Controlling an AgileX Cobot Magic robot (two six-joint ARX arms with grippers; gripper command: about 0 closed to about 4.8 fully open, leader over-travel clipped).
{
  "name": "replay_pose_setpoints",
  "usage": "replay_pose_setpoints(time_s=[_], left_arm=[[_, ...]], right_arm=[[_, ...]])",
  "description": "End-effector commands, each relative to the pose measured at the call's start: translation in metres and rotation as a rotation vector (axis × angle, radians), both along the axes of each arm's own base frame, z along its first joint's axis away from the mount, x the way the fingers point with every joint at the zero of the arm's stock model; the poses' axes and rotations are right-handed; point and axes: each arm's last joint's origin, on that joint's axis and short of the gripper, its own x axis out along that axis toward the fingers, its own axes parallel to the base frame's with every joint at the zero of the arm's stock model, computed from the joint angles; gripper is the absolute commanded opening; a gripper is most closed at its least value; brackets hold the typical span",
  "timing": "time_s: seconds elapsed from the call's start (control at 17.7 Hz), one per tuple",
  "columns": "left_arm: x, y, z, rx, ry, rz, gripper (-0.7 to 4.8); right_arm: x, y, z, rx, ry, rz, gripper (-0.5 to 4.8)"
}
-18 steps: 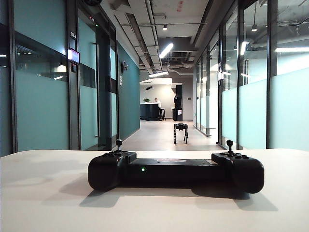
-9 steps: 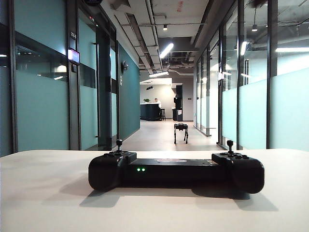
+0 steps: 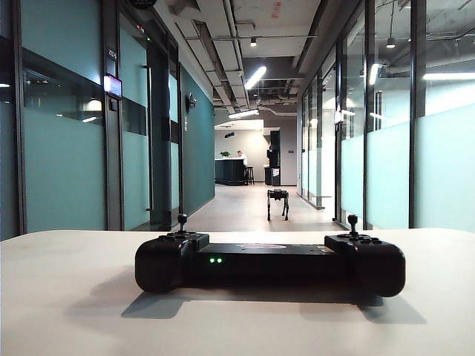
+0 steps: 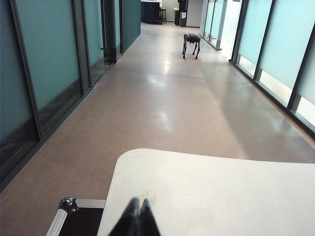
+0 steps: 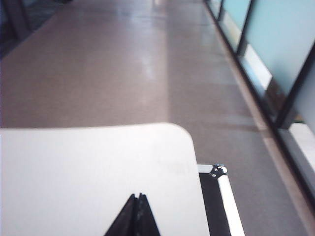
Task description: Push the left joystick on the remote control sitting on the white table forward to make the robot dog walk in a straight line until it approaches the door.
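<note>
Judging from the robot dog (image 3: 278,202) standing far down the corridor beyond the remote control (image 3: 270,263), the walk looks done or nearly so, and the next move probably calls only for leaving the sticks alone. Left of the remote control, the left gripper (image 4: 137,216) hovers over the counter (image 3: 67,304) corner, fingers together and empty. The left joystick (image 3: 182,222) stands upright with nothing touching it. Right of the remote control, the right gripper (image 5: 137,212) is pinched together over the opposite corner, near the counter's rounded edge. Bare counter surrounds the remote control.
</note>
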Motion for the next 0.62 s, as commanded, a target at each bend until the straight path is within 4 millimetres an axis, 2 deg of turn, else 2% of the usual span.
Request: replay_pose_setpoints(time_s=[0.06,0.45,0.62], left_arm=[[0.000,0.000,0.002,0.001,-0.012,0.000,-0.05],[0.000,0.000,0.002,0.001,-0.011,0.000,-0.05],[0.000,0.000,0.001,0.001,-0.008,0.000,-0.05]], right_arm=[[-0.010,-0.010,-0.024,0.019,-0.075,0.046,-0.01],[-0.023,-0.018,-0.063,0.016,-0.170,-0.049,-0.01],[-0.023,-0.020,-0.073,0.016,-0.173,-0.052,-0.01]])
